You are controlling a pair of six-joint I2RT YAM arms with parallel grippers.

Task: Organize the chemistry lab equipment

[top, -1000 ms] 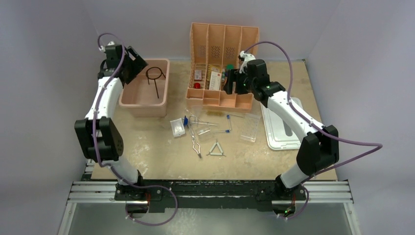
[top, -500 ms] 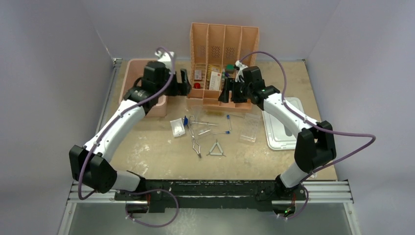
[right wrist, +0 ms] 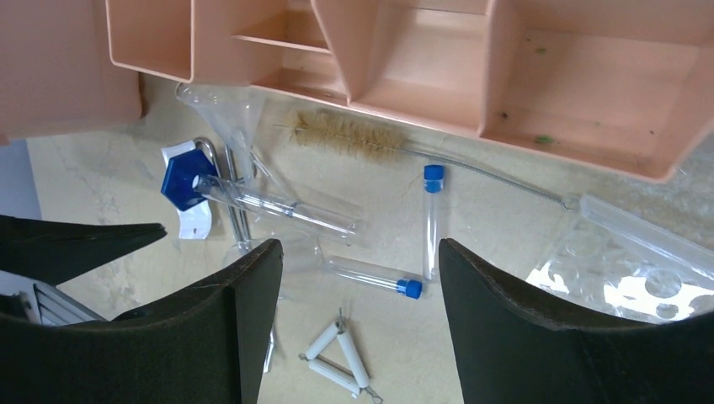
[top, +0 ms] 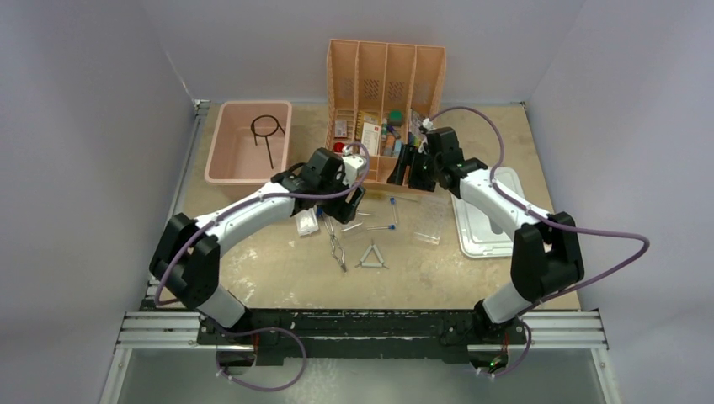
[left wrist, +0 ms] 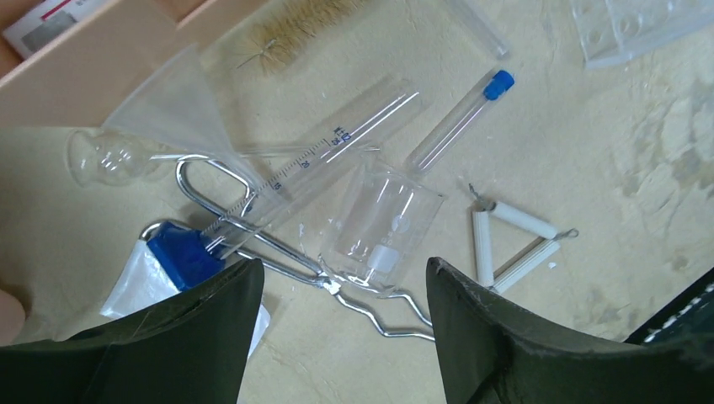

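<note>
The loose glassware lies mid-table: metal tongs (top: 338, 245), a white triangle (top: 372, 257), a clear packet (top: 306, 220), two blue-capped tubes (top: 393, 206) and a clear tube rack (top: 431, 219). My left gripper (top: 348, 187) hovers open over this pile. In its wrist view a small glass beaker (left wrist: 383, 227) lies across the tongs (left wrist: 253, 244) just ahead of the open left gripper (left wrist: 343, 269). My right gripper (top: 412, 170) is open near the organizer's front; below the right gripper (right wrist: 360, 252) lie a tube (right wrist: 375, 276) and the triangle (right wrist: 341, 362). The black ring tripod (top: 268, 131) lies in the pink bin (top: 221, 160).
The orange organizer (top: 383, 76) stands at the back centre. A white lid (top: 484, 227) lies at the right beside the rack. A bottle brush (right wrist: 354, 135), a clear funnel (left wrist: 168, 118) and a graduated cylinder with a blue base (left wrist: 181, 257) lie along the organizer's front.
My left arm has swung from the pink bin's left side across to the middle pile. The right gripper has shifted slightly toward me and lower in front of the organizer.
</note>
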